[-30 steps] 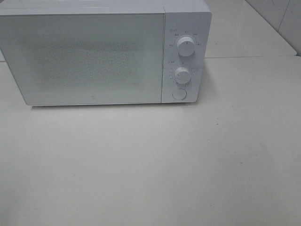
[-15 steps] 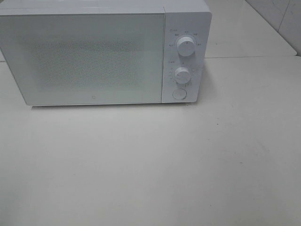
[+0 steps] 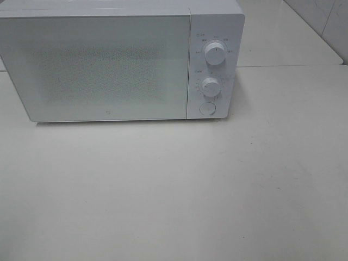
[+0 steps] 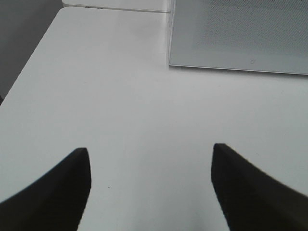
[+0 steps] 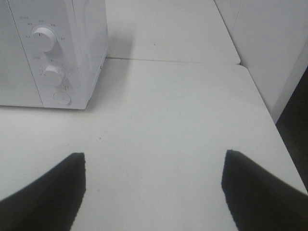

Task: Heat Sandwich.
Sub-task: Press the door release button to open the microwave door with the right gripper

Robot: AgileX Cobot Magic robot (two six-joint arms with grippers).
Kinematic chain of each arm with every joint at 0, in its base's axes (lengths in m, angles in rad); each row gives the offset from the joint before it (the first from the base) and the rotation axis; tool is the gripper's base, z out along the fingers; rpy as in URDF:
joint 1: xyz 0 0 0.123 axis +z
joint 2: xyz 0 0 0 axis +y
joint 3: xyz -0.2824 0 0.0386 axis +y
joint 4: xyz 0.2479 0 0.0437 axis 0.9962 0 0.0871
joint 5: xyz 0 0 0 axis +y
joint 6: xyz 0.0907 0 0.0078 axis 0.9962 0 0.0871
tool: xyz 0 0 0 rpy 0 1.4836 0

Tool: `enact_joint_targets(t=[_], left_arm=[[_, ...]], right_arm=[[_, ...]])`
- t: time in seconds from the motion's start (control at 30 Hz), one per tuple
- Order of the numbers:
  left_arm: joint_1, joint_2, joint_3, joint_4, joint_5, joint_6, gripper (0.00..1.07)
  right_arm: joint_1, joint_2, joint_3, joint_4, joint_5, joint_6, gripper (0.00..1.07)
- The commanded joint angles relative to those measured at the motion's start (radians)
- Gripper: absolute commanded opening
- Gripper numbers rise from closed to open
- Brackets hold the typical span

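Nothing has changed over the last second. The microwave (image 3: pixel 119 60) has the same pose, its door (image 3: pixel 98 68) stays closed, and both my arms hold still. So there's no progress on the task right now. I judge this as either the very start or a pause.

The sandwich isn't visible in any view. It's not on the bare table (image 3: pixel 174 190) and not in either of my grippers. The door's dotted panel is opaque here, so I can't tell if it's inside.

My left gripper (image 4: pixel 150 149) is spread wide and holds nothing, only tabletop between the fingers. My right gripper (image 5: pixel 154 155) is the same, wide apart and empty.

The high view shows the whole microwave front but neither of my grippers. The left wrist view shows the door's lower corner ahead of my left gripper, well apart from it. The right wrist view shows the upper knob (image 5: pixel 44 38), lower knob (image 5: pixel 54 74) and round button (image 5: pixel 61 98) ahead of my right gripper, toward my other arm's side. It also shows the table edge and wall (image 5: pixel 269 43) on the outer side, which the high view barely catches.
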Motion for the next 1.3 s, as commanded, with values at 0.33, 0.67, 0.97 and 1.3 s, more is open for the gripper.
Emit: enact_joint_targets(t=[0.33,0.67,0.97,1.3], left_arm=[[-0.006,-0.013,0.002,-0.003,-0.017,-0.006,0.68],[-0.006,-0.013,0.002,-0.003,-0.017,-0.006,0.68],[-0.006,-0.013,0.002,-0.003,-0.017,-0.006,0.68],[-0.006,-0.013,0.002,-0.003,-0.017,-0.006,0.68]], right_arm=[[0.001,0.216,-0.007,-0.006,-0.334,-0.019,0.76],[0.001,0.401,-0.007,-0.006,-0.519,-0.019,0.76],[0.001,0.564,-0.007,-0.006,-0.764,-0.019,0.76],[0.001,0.739,-0.007,0.0,-1.02,0.037,0.68]])
